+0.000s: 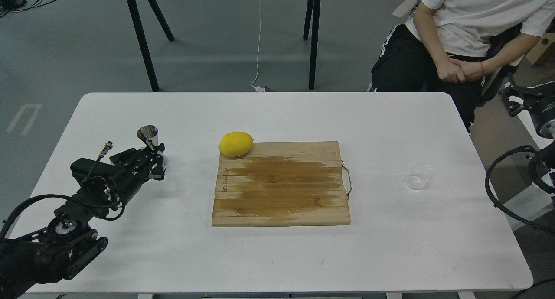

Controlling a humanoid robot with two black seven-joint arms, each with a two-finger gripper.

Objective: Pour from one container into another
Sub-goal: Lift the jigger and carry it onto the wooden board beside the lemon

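Note:
The steel jigger is held upright at the table's left side, its lower cone caught between the fingers of my left gripper, which is shut on it. Its upper cone sticks out above the fingers. The clear glass cup sits alone on the white table to the right of the cutting board, far from both grippers. My right arm's dark far end shows small at the right edge, off the table; its fingers cannot be told apart.
A wooden cutting board with a wire handle lies mid-table, and a yellow lemon rests at its far left corner. A seated person is beyond the table's far right corner. Black cables loop at the right edge.

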